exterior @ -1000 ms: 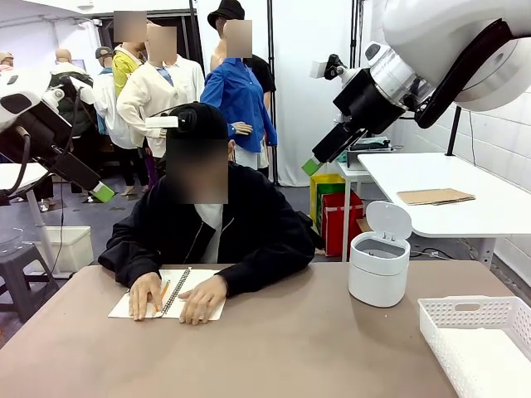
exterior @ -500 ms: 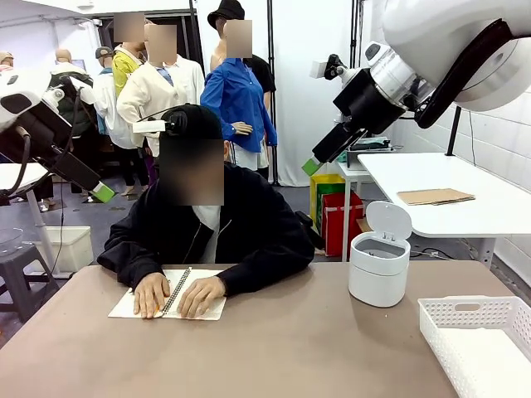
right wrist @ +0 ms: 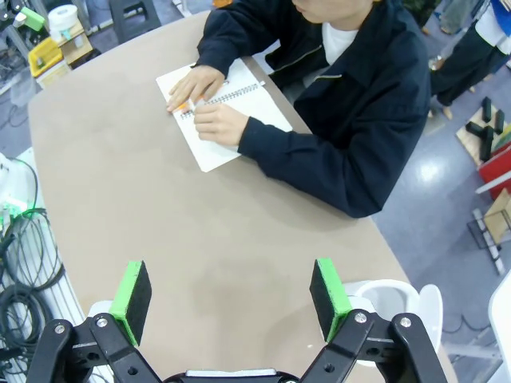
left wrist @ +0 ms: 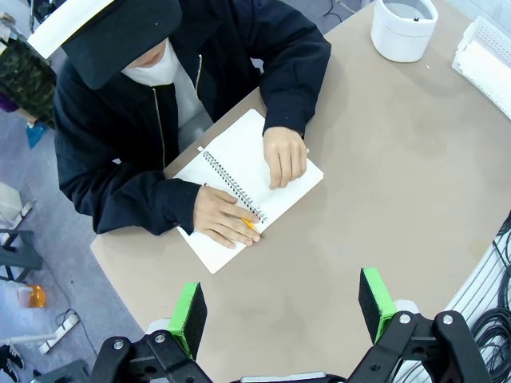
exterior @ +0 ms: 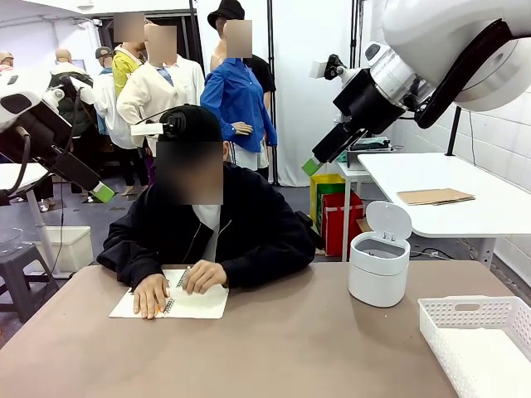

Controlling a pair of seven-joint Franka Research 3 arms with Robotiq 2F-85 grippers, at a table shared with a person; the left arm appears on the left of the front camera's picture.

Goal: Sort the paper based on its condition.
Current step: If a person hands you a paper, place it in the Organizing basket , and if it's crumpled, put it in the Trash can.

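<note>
Loose paper lies in the white slotted basket. An open spiral-bound notebook lies on the brown table in front of a seated person, whose two hands rest on its pages. One hand holds an orange pencil. My left gripper hangs high over the table's left side, open and holding nothing. Raised at the upper right, my right gripper is also open with bare green pads.
A white round bin with its lid up stands at the table's right. A white slotted basket sits at the near right corner. A cardboard sheet lies on a white side table behind.
The person's hand on the right page has slid up toward the top of the spiral. Both arms are still.
</note>
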